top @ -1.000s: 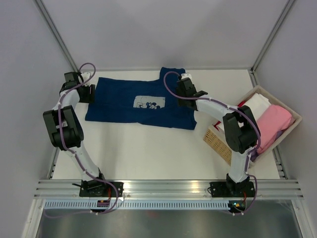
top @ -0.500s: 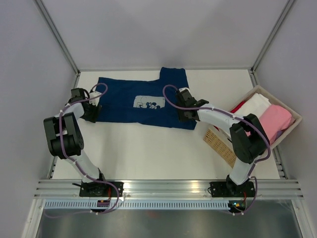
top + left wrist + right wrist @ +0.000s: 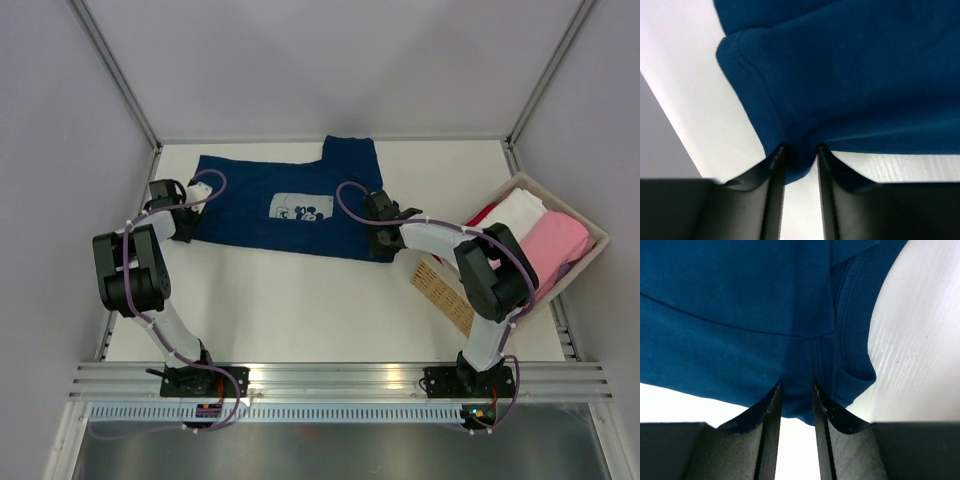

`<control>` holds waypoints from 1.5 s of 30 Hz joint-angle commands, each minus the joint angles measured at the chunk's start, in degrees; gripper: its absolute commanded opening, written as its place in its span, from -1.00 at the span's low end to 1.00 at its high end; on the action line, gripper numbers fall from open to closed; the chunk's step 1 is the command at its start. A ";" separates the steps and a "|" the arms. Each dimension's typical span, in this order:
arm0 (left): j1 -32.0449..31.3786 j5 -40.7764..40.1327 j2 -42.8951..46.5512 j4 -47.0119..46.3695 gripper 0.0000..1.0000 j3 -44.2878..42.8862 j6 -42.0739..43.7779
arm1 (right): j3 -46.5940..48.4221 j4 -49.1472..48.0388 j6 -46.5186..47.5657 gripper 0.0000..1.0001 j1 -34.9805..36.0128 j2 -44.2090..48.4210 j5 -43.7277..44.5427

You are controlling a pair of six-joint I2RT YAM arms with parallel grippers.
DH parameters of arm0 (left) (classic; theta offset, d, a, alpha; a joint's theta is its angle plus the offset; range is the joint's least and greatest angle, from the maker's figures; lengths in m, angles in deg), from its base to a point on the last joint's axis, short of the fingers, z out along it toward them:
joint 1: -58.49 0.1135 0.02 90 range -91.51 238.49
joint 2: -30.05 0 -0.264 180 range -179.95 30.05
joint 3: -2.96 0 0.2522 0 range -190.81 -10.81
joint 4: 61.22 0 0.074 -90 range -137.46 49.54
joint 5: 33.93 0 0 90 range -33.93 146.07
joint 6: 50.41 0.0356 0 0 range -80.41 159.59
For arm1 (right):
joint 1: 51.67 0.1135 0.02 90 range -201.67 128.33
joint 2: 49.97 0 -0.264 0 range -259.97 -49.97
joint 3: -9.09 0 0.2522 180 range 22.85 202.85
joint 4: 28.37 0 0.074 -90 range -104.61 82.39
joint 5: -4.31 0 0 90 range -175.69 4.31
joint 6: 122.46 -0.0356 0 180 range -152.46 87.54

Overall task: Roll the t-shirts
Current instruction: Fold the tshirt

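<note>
A navy blue t-shirt (image 3: 250, 205) with a small white chest print lies folded flat at the back of the table. My left gripper (image 3: 188, 232) is at its near left corner. In the left wrist view the fingers (image 3: 800, 150) are closing on a puckered bit of the navy hem (image 3: 850, 75). My right gripper (image 3: 383, 243) is at the near right corner. In the right wrist view its fingers (image 3: 796, 387) are closing on the near edge of the cloth (image 3: 740, 315), beside the ribbed neck collar (image 3: 855, 340).
A beige basket (image 3: 597, 232) at the right edge holds a pink shirt (image 3: 552, 250) and a white one (image 3: 520, 212). Its tan woven side faces the middle of the table. Grey walls enclose the table on three sides.
Both grippers came down to the shirt's near corners. Their jaws have narrowed onto the near edge of the cloth.
</note>
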State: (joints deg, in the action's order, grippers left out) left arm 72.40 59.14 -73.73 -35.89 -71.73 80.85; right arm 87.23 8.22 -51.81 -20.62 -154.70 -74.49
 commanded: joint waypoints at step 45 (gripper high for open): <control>-28.58 12.32 15.29 27.02 0.27 -9.21 -10.49 | 6.28 -0.50 -2.62 0.22 -2.39 4.19 -6.27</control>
State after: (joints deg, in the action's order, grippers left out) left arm 46.63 72.62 -55.86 -8.50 -79.60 75.21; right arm 92.74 10.60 -54.22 -19.88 -147.49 -79.26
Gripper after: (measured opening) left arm 0.636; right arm 0.605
